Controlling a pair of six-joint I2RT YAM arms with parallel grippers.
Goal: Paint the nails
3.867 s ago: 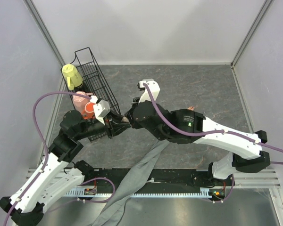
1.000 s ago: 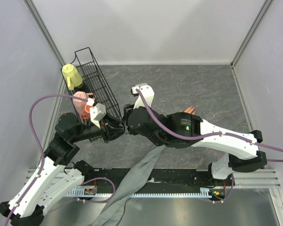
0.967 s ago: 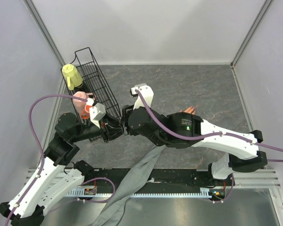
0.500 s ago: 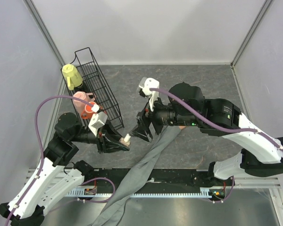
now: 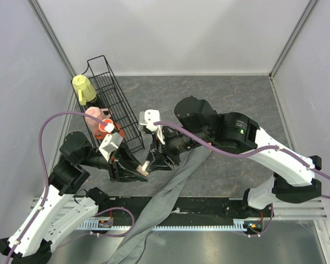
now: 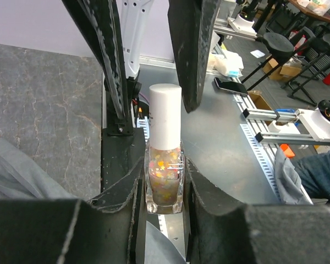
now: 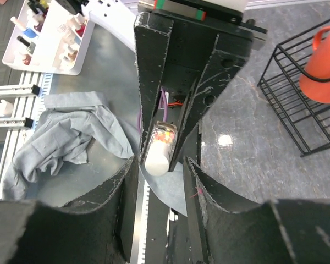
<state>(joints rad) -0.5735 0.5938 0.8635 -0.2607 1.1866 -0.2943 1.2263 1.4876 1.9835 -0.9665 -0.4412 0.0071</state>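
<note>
Your left gripper (image 6: 164, 190) is clenched on the glitter polish bottle (image 7: 164, 135). Your right gripper (image 7: 158, 164) stands released, its jaws flanking the white cap (image 6: 165, 115) without touching it. The nails are hidden; only the grey sleeve (image 5: 173, 190) and a sliver of skin show, just beside both jaws.

Walls: plain pale lilac-grey panels (image 5: 181, 33) on three sides, joined by slanted silver metal corner posts (image 5: 284, 47)
Floor: dark grey marbled tabletop (image 5: 236, 93)
Near edge: brushed grey metal bench (image 5: 209, 247)
Light: even, one small glint on the tabletop
</note>
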